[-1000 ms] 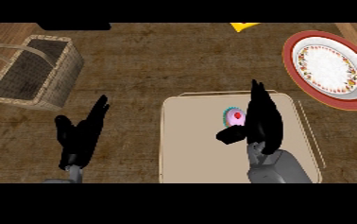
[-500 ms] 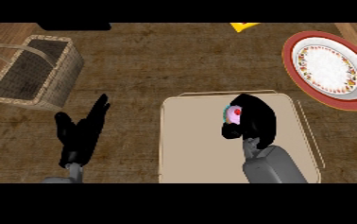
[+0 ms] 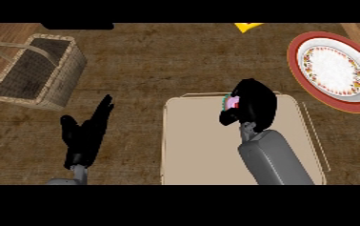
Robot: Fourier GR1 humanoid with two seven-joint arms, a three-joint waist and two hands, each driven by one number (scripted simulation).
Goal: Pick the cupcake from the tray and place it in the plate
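The right hand (image 3: 253, 107) curls around the cupcake (image 3: 230, 102) at the tray's (image 3: 197, 144) far edge; the left hand (image 3: 84, 137) rests with fingers straight. Since little of the cupcake shows, it could slip on the way to the plate (image 3: 330, 67).

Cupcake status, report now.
Right hand curled round cupcake, over tray. Left hand open, resting. Plate unobstructed.

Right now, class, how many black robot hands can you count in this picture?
2. The left black hand rests open over the brown wooden counter, lower left. The right black hand is curled round the pink-frosted cupcake over the beige rectangular tray.
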